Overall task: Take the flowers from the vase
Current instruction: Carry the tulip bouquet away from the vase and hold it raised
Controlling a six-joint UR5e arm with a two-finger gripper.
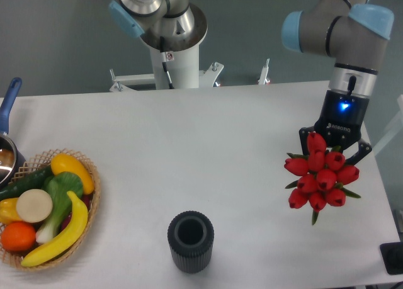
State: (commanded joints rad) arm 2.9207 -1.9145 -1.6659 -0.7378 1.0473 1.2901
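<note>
The flowers [320, 178], a tight bunch of red tulip buds with small green leaves, hang over the right side of the table, well clear of the vase. My gripper [334, 152] is shut on the flowers from behind, its fingers mostly hidden by the buds. A short green stem pokes out below the bunch. The vase [190, 242], dark and ribbed with a round open mouth, stands empty near the table's front edge, far to the left of the bunch.
A wicker basket [88, 204] with a banana, an orange and other fruit and vegetables sits at the left edge. A pot with a blue handle [7, 106] is behind it. The robot's base [171, 56] stands at the table's back.
</note>
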